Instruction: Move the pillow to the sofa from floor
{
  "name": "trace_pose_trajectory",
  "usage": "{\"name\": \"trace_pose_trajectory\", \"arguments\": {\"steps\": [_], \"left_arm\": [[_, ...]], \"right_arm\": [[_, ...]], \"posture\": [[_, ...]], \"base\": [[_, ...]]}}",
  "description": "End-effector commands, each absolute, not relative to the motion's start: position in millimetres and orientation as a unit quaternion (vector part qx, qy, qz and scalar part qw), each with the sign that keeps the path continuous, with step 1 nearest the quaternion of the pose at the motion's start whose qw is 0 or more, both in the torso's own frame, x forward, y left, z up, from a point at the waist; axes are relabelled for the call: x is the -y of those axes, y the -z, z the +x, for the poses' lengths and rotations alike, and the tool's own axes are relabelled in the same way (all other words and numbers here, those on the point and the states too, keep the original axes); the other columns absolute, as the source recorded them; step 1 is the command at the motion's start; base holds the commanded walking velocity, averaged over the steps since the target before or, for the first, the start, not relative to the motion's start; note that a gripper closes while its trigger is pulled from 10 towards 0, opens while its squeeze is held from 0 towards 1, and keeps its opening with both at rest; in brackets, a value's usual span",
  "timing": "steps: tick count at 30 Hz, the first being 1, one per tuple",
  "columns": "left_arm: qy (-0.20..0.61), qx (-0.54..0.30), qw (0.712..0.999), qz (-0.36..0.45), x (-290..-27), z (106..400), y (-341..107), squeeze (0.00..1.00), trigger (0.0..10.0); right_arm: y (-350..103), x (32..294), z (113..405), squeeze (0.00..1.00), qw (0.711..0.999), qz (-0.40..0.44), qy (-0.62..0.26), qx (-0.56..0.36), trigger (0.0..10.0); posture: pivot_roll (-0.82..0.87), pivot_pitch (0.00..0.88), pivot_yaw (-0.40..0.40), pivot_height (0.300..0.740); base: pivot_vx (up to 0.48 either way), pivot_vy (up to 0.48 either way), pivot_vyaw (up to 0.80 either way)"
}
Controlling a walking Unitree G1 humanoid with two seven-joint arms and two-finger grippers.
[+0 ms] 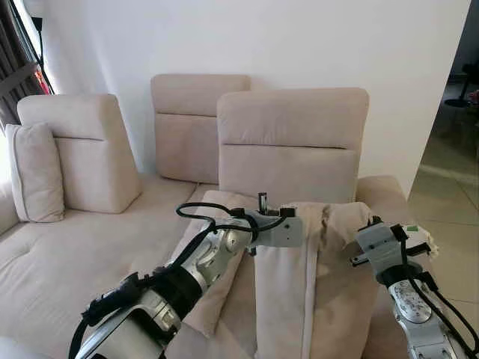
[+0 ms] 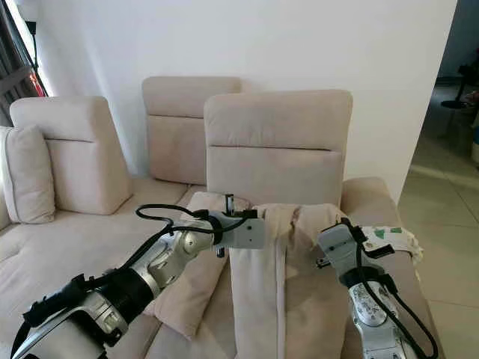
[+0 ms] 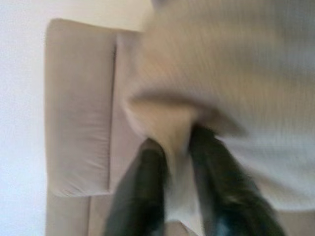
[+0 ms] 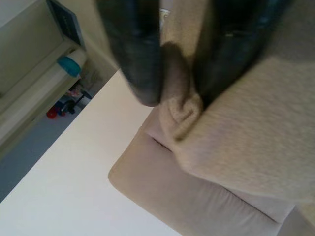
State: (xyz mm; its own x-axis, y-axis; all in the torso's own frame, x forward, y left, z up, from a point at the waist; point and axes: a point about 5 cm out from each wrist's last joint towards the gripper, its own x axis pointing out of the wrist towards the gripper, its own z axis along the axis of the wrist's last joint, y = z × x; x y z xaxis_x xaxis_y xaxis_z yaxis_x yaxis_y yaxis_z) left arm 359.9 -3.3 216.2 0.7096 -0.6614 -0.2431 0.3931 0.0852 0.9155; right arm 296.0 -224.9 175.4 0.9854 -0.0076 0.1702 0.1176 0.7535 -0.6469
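Note:
A long beige pillow [image 1: 307, 292] with a seam down its middle hangs upright in front of me, over the sofa's seat [image 1: 90, 254]. My left gripper [image 1: 301, 229] is shut on the pillow's top left edge; the left wrist view shows its black fingers [image 3: 142, 191] pinching beige fabric. At the pillow's top right corner my right gripper [image 1: 354, 256] is shut on a fold of the cloth, with its fingers [image 4: 135, 54] squeezing that fold in the right wrist view.
Another beige cushion [image 1: 213, 295] lies on the seat under my left arm. Tall backrests [image 1: 292, 142] stand behind, and a small pillow [image 1: 34, 172] leans at the far left. A white object [image 1: 419, 235] rests on the right armrest. Tiled floor [image 1: 449, 194] lies to the right.

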Motion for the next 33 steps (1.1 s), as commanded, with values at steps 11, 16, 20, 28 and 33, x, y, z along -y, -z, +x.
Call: {"name": "trace_pose_trajectory", "arguments": {"steps": [11, 16, 20, 28, 33], "left_arm": [[0.333, 0.209, 0.747, 0.536, 15.3, 357.2, -250.3, 0.0, 10.0], [0.316, 0.242, 0.755, 0.522, 16.7, 356.3, -261.8, 0.0, 10.0], [0.311, 0.252, 0.758, 0.515, 17.3, 355.8, -265.6, 0.0, 10.0], [0.338, 0.187, 0.863, 0.325, 13.0, 353.2, -247.1, 0.0, 10.0], [0.347, 0.133, 0.904, 0.211, 7.0, 346.2, -219.6, 0.0, 10.0]], "right_arm": [[-175.1, 215.6, 299.4, 0.0, 0.933, -0.35, 0.027, 0.076, 10.0], [-177.3, 214.8, 299.7, 0.0, 0.933, -0.35, 0.028, 0.079, 10.0], [-178.2, 213.0, 299.5, 0.0, 0.933, -0.349, 0.027, 0.082, 10.0], [-178.0, 200.5, 294.3, 0.0, 0.939, -0.326, 0.033, 0.106, 10.0], [-172.2, 187.0, 283.3, 0.0, 0.942, -0.307, 0.039, 0.126, 10.0]], "posture": [[-0.06, 0.0, 0.121, 0.74], [-0.06, 0.0, 0.119, 0.74], [-0.06, 0.0, 0.116, 0.74], [-0.06, 0.0, 0.119, 0.74], [-0.06, 0.0, 0.12, 0.74]], "base": [[0.0, 0.0, 0.0], [0.0, 0.0, 0.0], [0.0, 0.0, 0.0], [0.0, 0.0, 0.0], [0.0, 0.0, 0.0]]}}
